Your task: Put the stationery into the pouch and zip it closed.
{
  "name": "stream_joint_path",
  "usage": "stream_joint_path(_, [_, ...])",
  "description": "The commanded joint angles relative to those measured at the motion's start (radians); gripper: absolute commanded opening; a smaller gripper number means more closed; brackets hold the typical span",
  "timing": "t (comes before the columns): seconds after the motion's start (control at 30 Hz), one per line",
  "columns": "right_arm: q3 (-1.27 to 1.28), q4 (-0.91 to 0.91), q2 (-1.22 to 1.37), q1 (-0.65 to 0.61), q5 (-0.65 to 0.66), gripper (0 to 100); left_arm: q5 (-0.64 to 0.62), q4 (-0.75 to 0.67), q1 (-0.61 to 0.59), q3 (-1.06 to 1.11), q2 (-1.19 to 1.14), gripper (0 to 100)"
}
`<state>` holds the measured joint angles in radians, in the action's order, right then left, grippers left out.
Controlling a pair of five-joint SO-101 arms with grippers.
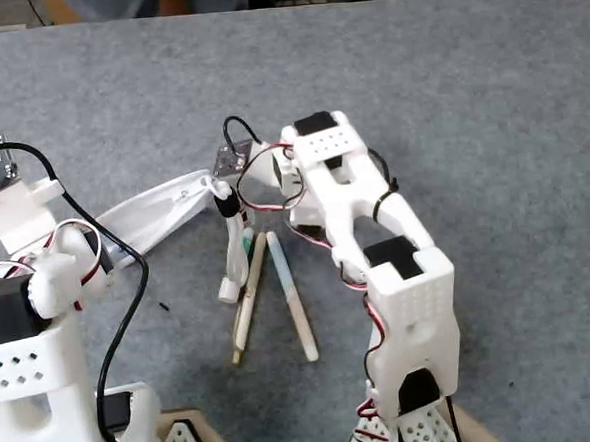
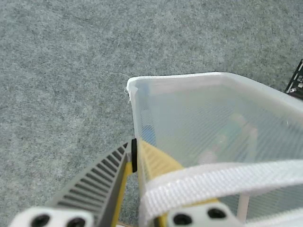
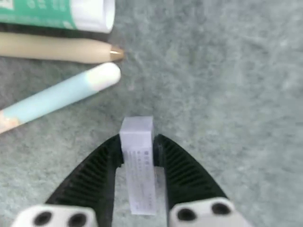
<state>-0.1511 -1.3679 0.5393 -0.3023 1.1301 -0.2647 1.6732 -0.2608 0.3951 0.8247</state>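
Grey felt-like tabletop is carrying several loose items lying close together, including a green-and-white tube, a beige pen and a pale blue pen. Near them, the right gripper is pinching a small white rectangular eraser. The left gripper is clamping the edge of the translucent white mesh pouch, which is stretching toward the tube.

The table is lit evenly by diffuse overhead light. Soft shadows are cast beneath the right arm and beside the blue pen.
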Motion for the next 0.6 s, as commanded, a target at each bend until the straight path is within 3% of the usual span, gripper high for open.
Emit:
stream_joint_path(0.0, [-0.104,-0.038,-0.010,0.029,-0.017,1.3,0.000,0.006,-0.001,0.013,-0.006,3])
stream_joint_path(0.33, [-0.323,-0.048,-0.010,0.098,-0.253,1.2,0.000,0.006,0.001,0.013,-0.006,3])
stream_joint_path(0.57, [-0.539,-0.161,-0.010,0.095,-0.388,1.2,0.000,0.006,0.002,0.013,-0.006,3])
